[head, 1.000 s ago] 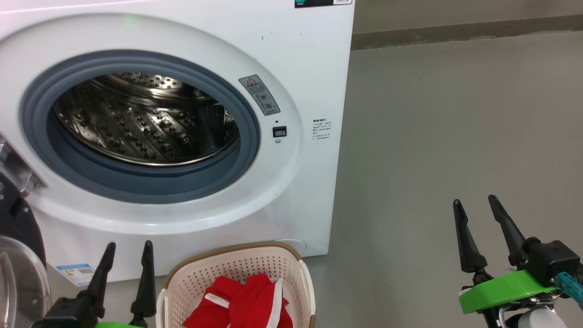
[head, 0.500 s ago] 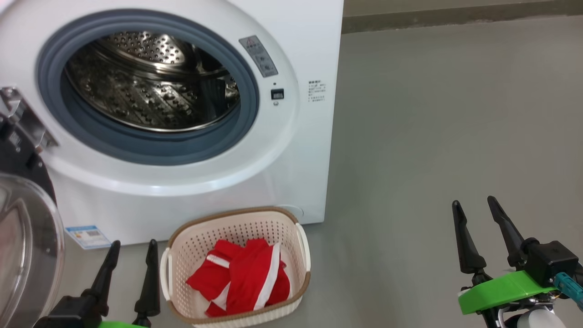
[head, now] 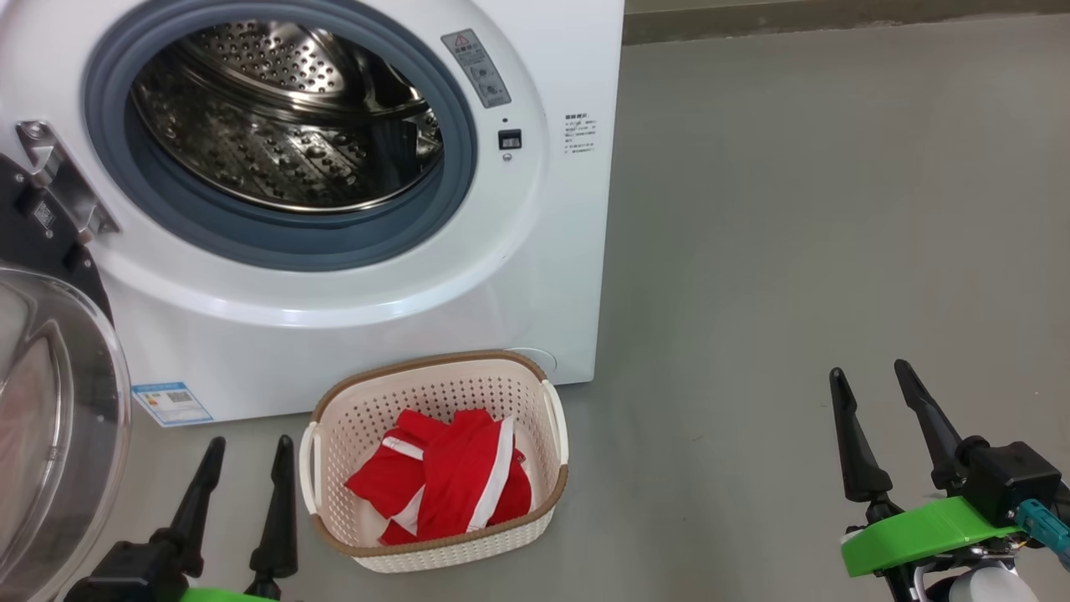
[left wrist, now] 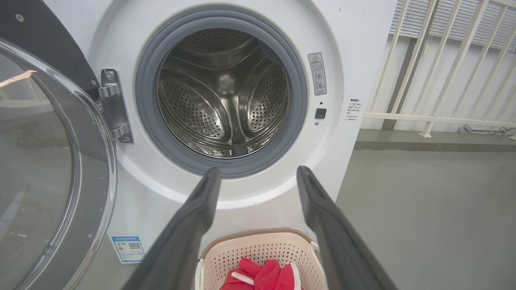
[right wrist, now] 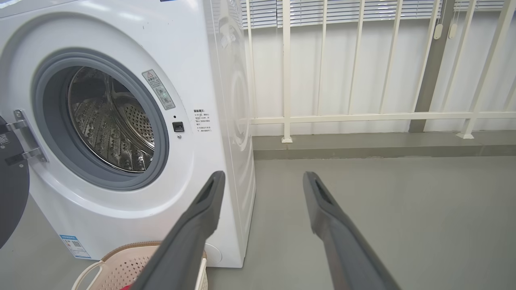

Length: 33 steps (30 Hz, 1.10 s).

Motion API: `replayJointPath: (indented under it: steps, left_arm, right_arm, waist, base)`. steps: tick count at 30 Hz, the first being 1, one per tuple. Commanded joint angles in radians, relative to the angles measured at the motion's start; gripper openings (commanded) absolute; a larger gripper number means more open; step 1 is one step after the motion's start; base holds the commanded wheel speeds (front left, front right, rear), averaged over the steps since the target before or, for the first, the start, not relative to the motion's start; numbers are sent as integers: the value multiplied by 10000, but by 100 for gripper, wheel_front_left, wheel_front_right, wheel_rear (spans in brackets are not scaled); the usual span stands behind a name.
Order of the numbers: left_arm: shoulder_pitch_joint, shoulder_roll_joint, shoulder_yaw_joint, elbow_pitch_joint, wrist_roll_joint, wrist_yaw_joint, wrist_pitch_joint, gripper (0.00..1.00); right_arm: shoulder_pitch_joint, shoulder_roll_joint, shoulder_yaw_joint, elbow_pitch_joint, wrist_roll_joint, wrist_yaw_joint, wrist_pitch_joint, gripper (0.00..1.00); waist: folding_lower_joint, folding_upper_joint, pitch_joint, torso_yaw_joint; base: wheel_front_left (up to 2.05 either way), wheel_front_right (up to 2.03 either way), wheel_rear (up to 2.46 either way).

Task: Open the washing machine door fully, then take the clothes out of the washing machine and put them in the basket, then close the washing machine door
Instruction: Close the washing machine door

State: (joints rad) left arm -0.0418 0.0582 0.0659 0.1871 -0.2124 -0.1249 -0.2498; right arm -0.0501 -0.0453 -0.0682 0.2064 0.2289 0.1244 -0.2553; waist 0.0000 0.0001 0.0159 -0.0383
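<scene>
The white washing machine stands with its steel drum bare inside. Its door hangs swung open at the left on a metal hinge. On the floor in front sits the cream basket holding the red clothes with white stripes. My left gripper is open, just left of the basket, nothing between its fingers. My right gripper is open over bare floor, far right.
A grey floor stretches to the right of the machine. A cream railing and a low ledge run behind it. A blue label is stuck low on the washer front.
I have moved back from the machine, so the washer slid up the picture and the whole basket and more of the door came into sight. Both grippers stayed open.
</scene>
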Motion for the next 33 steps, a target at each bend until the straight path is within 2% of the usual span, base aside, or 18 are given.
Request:
replayJointPath:
  steps: [1, 9, 17, 33]
  left_arm:
    - [-408, 219, 327, -299, -19, -57, -120, 100]
    - [-530, 141, 433, -316, 219, -57, -120, 100]
    - [-711, 27, 401, -317, 136, -45, -120, 100]
    - [-710, -67, 617, -857, 114, 594, -120, 100]
  right_arm:
    - [-384, -49, 215, -225, -36, 63, -65, 100]
    - [-440, -49, 173, -323, 1, 63, -65, 100]
    - [-475, -49, 177, -485, -144, 63, -65, 100]
    - [-507, -49, 497, -600, -226, 63, -65, 100]
  waist:
    - [0, -1, -6, 11]
    - [0, -1, 205, 172]
    - [0, -1, 464, 691]
    - [0, -1, 356, 2268]
  base:
    - [0, 0, 0]
    - [0, 0, 0]
    - [0, 0, 0]
    - [0, 0, 0]
